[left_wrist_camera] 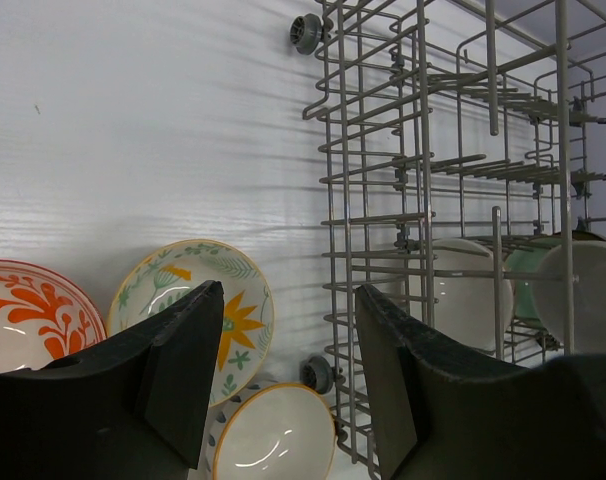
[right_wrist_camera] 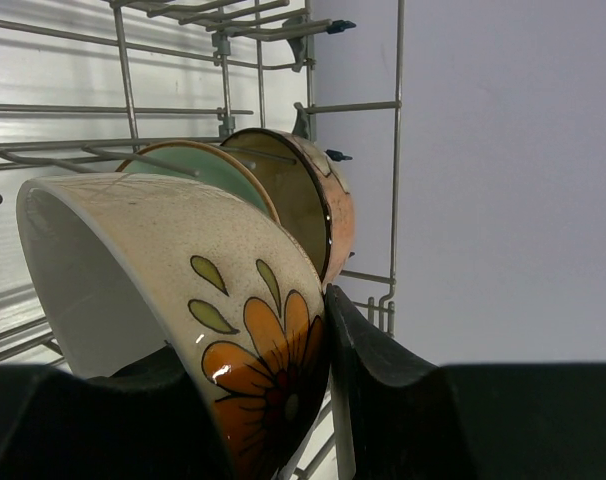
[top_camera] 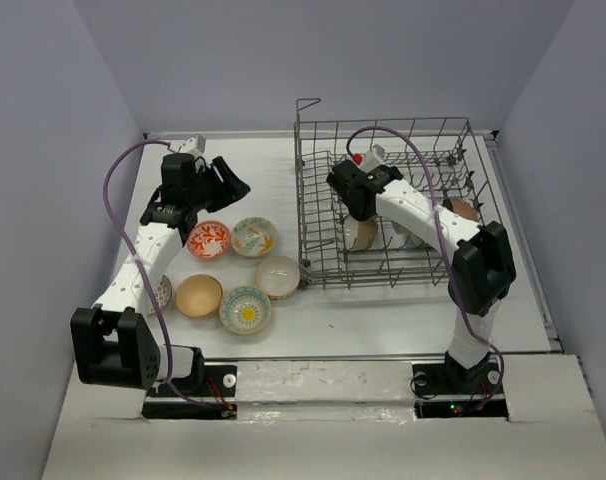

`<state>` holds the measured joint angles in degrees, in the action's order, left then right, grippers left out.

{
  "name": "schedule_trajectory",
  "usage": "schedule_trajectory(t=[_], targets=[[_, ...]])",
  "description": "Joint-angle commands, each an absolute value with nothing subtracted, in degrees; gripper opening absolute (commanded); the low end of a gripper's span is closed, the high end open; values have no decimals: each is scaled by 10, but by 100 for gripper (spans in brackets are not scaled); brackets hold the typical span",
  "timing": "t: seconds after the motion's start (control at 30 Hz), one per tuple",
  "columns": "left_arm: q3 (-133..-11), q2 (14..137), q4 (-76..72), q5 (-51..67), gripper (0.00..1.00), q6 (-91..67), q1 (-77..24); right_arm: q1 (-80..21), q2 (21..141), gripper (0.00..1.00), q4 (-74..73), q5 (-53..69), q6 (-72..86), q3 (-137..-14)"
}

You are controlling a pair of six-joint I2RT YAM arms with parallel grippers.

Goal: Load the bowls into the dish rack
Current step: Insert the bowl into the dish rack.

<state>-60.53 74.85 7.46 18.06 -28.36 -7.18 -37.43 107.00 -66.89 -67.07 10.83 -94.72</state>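
My right tool (right_wrist_camera: 273, 385) is inside the dish rack (top_camera: 318, 265), pinching the wall of a cream flowered bowl (right_wrist_camera: 183, 270). The bowl is tilted on its side, just beside a teal bowl (right_wrist_camera: 198, 165) and a brown bowl (right_wrist_camera: 308, 190) standing there. If I release it before it sits between tines, I think it may roll and knock them. My left tool (left_wrist_camera: 288, 340) hangs wide and empty left of the rack, above the loose bowls (top_camera: 245, 308) on the bench (top_camera: 233, 150).

A robot lab test cell, not a real kitchen: a bare white worktop (top_camera: 403, 310) is boxed in by plain grey walls (top_camera: 283, 60) beyond and beside the jaws. The left arm (top_camera: 148, 255) and right arm (top_camera: 423, 215) are bolted to its near edge, with a purple cable (top_camera: 107, 190) looping free. The bowls (top_camera: 245, 310) and dish rack (top_camera: 403, 135) are the only household props.
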Motion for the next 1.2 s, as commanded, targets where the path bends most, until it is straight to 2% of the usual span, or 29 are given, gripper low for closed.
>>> schedule_trajectory(t=[0.0, 0.8, 1.17], targets=[[-599, 727, 51, 194, 64, -278, -75, -367, 1053, 1, -669, -715, 123, -968], [-599, 729, 51, 192, 64, -277, -75, -361, 1109, 1, -658, -676, 110, -974], [-598, 729, 50, 193, 64, -278, -75, -361, 1124, 5, -653, -628, 105, -983]])
